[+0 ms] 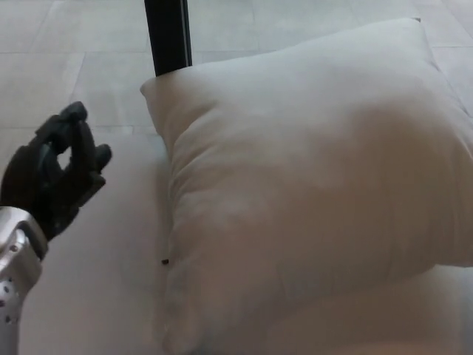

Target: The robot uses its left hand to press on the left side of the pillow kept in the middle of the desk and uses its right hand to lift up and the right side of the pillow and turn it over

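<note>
Head view: we see one white pillow (310,185) on the desk (96,296), right edge cut off; one left hand (55,174) beside it, apart, fingers curled, holding nothing; one black post (168,35).

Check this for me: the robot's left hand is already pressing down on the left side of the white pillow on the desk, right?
Not quite. In the head view the left hand is over the desk, to the left of the white pillow, and is not touching it. A clear gap separates them, so no pressing has begun.
</note>
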